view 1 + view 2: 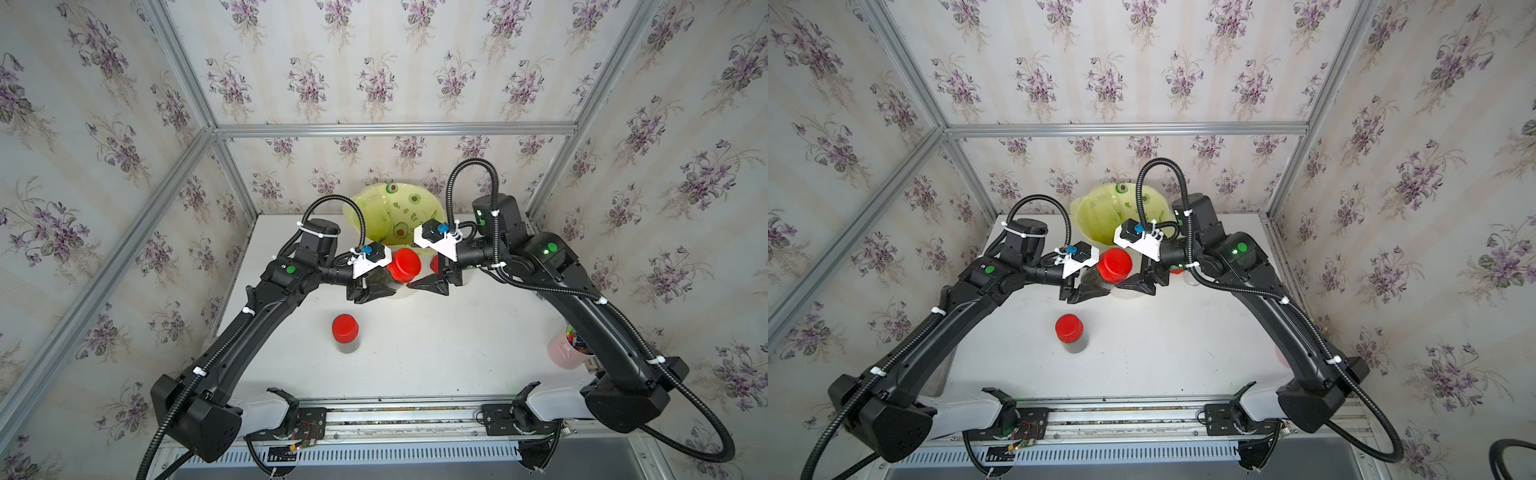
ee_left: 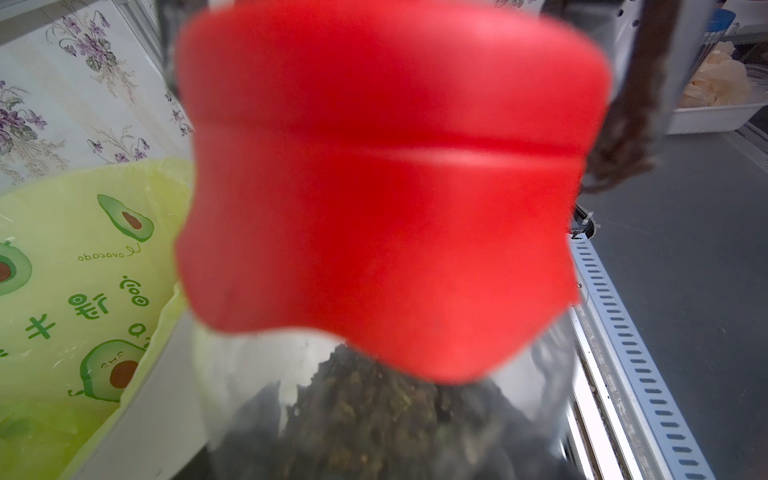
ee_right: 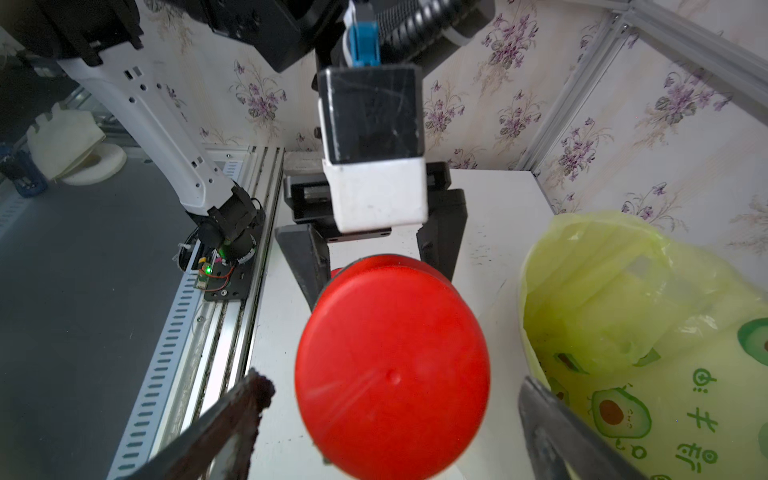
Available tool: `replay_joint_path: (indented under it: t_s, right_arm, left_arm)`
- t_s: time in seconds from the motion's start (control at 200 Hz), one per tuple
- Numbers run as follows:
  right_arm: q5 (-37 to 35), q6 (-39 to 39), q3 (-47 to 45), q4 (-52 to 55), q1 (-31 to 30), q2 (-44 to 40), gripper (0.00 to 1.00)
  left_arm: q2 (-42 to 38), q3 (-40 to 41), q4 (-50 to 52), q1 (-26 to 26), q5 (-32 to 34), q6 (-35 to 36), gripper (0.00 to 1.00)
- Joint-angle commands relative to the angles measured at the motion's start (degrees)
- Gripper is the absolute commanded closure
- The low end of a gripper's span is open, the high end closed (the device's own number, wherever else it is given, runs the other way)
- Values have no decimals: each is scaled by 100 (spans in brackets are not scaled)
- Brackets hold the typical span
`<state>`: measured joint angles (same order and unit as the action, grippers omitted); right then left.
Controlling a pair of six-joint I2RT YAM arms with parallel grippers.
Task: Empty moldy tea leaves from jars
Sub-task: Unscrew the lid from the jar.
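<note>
Right wrist view is showing two fingers (image 3: 245, 399) of the right gripper (image 1: 420, 286) spread wide, flanking a red lid (image 3: 390, 374) with a clear gap on each side, so it is gripping nothing. Across from it, the left gripper (image 1: 376, 293) is clamping the clear body of the jar (image 1: 384, 281) that wears this lid, and it is holding the jar tilted above the white table (image 1: 415, 365), lid end pointing toward the right gripper. Dark tea leaves (image 2: 365, 415) are heaping against the jar wall under the lid (the left wrist view is blurring them at such close range). Just behind the two grippers, the white bin (image 3: 515, 291) with its yellow-green avocado-print liner (image 1: 374, 199) is sitting at the far edge of the table. Both top views are showing a second jar (image 1: 345, 334), lid on and its clear body looking pale and empty, standing upright by itself nearer the front, well apart from either gripper.
</note>
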<state>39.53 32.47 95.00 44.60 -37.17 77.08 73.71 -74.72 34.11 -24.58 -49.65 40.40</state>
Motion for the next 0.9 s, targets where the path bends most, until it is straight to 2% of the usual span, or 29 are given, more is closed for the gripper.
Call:
replay_joint_path:
  t_s: [0.0, 0.19, 0.32, 0.485, 0.754, 0.894]
  right_arm:
    - [-159, -1211, -350, -978, -15, -369, 2]
    - [-948, -3018, -722, -1287, -42, -694, 0]
    - [-1316, -3850, -757, -1241, -150, -681, 0]
    - [-1604, -4342, -825, -1239, -551, -594, 0]
    - [-2400, -4776, -838, -1331, -724, -521, 0]
    - [-2512, -4785, -799, -1327, -774, -416, 6]
  left_arm:
    - [39, -64, -20, 3, 46, 55, 33]
    - [31, -78, -23, 4, 92, 64, 33]
    - [36, -60, -18, 4, 138, 89, 33]
    - [67, -70, -23, 4, 129, 73, 33]
    - [48, -56, -19, -3, 107, 73, 33]
    - [52, -61, -18, -2, 87, 73, 33]
